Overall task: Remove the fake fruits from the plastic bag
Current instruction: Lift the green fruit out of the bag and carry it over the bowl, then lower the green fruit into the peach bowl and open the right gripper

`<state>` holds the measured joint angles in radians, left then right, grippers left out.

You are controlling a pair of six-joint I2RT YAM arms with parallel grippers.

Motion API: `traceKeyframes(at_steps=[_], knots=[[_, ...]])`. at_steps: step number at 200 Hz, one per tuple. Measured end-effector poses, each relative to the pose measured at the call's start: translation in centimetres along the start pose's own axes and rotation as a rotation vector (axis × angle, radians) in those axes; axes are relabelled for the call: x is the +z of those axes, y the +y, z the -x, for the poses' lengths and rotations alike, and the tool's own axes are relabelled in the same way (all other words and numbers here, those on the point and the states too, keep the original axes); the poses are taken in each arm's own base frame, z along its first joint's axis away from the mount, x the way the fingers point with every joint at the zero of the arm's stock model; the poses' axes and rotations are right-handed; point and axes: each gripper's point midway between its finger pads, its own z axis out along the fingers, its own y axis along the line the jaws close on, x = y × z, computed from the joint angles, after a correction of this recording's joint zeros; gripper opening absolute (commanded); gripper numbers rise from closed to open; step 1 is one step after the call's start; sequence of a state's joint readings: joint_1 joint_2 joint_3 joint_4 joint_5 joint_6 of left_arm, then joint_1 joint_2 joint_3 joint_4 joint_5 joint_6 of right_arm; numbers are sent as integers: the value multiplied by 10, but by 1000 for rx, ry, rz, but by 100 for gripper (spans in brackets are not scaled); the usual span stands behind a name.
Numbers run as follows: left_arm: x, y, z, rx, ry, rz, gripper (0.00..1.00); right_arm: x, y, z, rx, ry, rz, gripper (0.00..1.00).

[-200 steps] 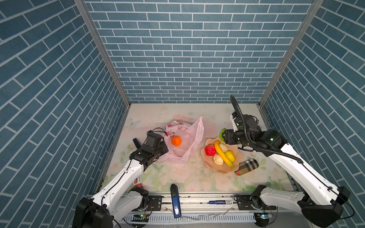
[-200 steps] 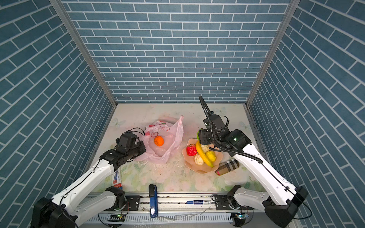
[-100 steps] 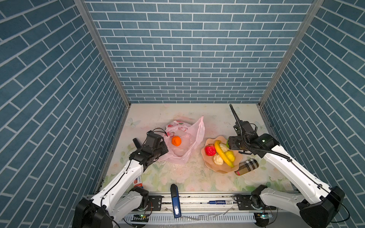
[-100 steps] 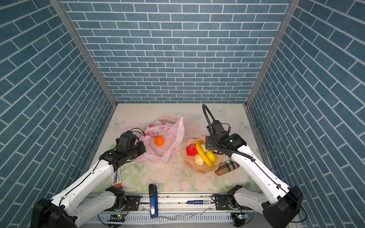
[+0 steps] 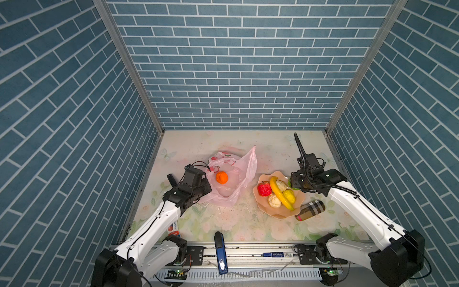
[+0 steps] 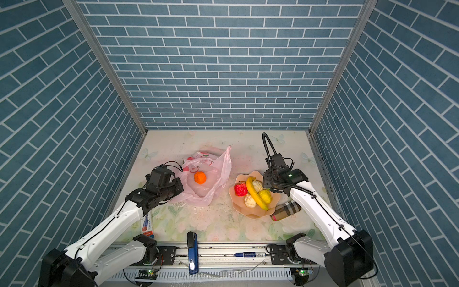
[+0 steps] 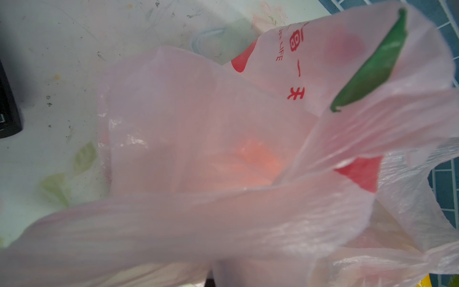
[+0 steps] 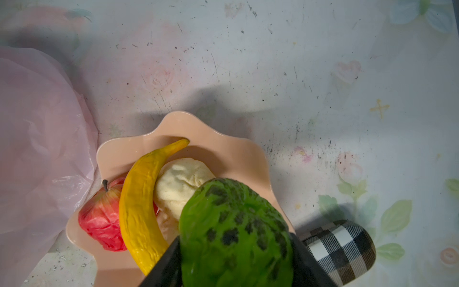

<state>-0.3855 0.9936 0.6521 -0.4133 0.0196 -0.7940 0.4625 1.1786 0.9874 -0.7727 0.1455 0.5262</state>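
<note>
The pink plastic bag (image 5: 233, 179) (image 6: 206, 180) lies crumpled left of centre with an orange fake fruit (image 5: 221, 177) (image 6: 200, 178) showing in its mouth. My left gripper (image 5: 203, 185) is shut on the bag's left edge. In the left wrist view the bag film (image 7: 223, 149) hides the jaws. My right gripper (image 8: 234, 248) (image 5: 294, 184) is shut on a green spotted fruit (image 8: 236, 231) over the far right rim of the peach plate (image 5: 275, 216) (image 8: 178, 119). On the plate lie a banana (image 5: 280, 196), a red fruit (image 5: 264, 190), a yellow one (image 5: 289, 196) and two cream ones (image 5: 274, 200).
A plaid cylindrical case (image 5: 310, 210) lies against the plate's near right side. A blue stapler-like thing (image 5: 220, 251) rests on the front rail. A red, white and blue pack (image 5: 173, 227) lies under my left arm. Brick walls enclose three sides.
My right gripper has carried the green fruit rightward and down, closer to the plate's far right rim. The left arm, the bag and the orange fruit have stayed put.
</note>
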Motion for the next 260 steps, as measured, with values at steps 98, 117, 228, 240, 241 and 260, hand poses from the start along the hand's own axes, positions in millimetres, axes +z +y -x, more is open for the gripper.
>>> traceKeyframes(at_steps=[98,117,228,240,241,260], knots=[[1,2,-2,0,9,11,0,40,-4,7,36,47,-15,35],[2,3,-3,0,13,14,0,45,-5,5,38,58,-16,37],[5,5,-5,1,24,26,0,59,-8,-6,43,91,-22,51],[5,5,-5,1,24,26,0,60,-8,-7,42,93,-23,54],[5,5,-5,1,25,27,0,60,-8,-7,42,93,-23,54],[5,5,-5,1,25,27,0,60,-8,-6,43,91,-21,57]])
